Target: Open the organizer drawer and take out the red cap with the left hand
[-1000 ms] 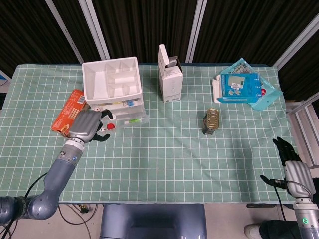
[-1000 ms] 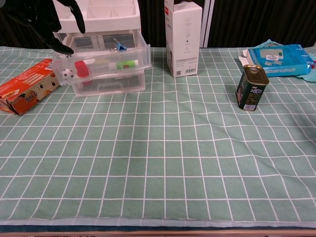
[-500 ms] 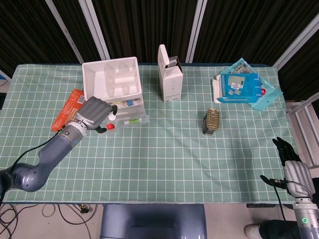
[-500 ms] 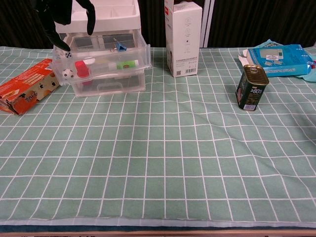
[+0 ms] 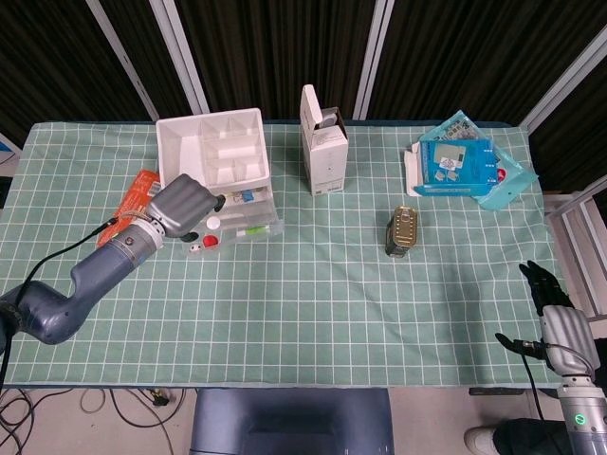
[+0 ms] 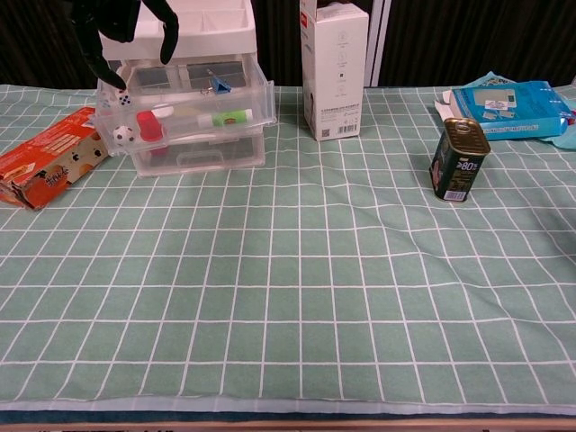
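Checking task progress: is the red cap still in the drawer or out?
In. The red cap lies inside the pulled-out drawer; the left hand hovers above, holding nothing.

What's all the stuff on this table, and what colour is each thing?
organizer: one, white and clear, back left, drawer pulled out
red cap: one, red, in the open drawer
small ball: one, black and white, in the drawer beside the cap
marker: one, green and white, in the drawer
snack box: one, orange, left of the organizer
tall carton: one, white, back centre
tin can: one, dark, right of centre
packets: blue, back right
left hand: grey, above the drawer's left end
right hand: black, off the table's right edge
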Controlling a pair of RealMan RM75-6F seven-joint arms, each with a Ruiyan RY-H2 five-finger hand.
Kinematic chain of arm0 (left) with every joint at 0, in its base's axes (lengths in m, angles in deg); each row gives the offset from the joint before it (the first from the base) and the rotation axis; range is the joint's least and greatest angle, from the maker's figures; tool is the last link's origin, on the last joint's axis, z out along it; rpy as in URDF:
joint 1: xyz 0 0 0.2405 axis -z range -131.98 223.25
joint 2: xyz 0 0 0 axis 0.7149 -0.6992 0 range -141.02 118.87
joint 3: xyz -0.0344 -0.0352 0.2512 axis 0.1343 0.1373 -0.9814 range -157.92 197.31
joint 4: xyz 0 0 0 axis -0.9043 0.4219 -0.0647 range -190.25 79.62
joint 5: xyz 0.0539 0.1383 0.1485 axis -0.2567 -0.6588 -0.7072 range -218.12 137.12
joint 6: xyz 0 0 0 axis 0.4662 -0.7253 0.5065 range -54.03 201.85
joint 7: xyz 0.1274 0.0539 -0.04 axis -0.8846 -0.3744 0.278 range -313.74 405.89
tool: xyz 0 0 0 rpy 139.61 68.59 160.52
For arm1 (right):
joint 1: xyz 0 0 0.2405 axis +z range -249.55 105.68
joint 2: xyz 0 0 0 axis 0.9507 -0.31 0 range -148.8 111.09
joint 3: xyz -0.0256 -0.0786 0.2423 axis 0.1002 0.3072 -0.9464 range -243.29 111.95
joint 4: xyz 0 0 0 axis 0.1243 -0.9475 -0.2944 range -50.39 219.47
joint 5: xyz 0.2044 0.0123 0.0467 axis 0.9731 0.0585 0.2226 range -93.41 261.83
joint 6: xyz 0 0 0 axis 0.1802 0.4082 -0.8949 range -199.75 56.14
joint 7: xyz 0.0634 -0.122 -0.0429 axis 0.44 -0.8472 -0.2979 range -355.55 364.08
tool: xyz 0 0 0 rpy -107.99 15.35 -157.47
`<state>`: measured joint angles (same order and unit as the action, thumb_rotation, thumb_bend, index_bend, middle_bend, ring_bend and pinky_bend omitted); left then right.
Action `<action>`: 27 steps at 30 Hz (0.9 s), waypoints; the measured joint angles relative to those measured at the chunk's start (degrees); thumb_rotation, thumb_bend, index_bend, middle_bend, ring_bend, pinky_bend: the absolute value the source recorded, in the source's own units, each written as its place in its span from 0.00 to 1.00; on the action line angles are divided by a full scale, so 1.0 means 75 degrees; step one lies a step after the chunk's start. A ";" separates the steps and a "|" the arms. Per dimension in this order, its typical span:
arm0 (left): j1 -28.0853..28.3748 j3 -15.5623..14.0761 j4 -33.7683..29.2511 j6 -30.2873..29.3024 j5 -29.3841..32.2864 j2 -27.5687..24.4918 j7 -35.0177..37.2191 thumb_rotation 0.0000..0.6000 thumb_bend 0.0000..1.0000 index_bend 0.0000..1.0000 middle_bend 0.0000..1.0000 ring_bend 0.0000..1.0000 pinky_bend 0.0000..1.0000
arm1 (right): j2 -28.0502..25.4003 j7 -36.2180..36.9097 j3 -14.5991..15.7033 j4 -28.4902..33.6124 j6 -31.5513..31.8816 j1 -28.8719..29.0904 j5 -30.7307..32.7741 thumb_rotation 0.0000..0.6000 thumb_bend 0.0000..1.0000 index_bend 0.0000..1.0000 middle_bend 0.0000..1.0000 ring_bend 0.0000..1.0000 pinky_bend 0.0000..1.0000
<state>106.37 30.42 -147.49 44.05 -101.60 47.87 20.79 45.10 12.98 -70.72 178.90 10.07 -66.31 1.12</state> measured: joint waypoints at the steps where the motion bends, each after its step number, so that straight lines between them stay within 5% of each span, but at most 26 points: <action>1: 0.0004 -0.0052 0.0037 0.0034 -0.0036 0.0028 0.0056 1.00 0.15 0.41 1.00 1.00 1.00 | 0.0000 0.0000 -0.0001 0.0001 0.0003 -0.0002 0.0002 1.00 0.06 0.00 0.00 0.00 0.22; 27: 0.0358 -0.0598 0.0503 -0.0011 0.0173 0.0594 0.0299 1.00 0.15 0.44 1.00 1.00 1.00 | -0.0020 0.0058 -0.0021 0.0041 -0.0050 0.0000 0.0075 1.00 0.06 0.00 0.00 0.00 0.22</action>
<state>109.06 25.93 -143.72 43.96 -100.31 52.32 23.03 44.95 13.41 -70.88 179.21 9.70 -66.31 1.68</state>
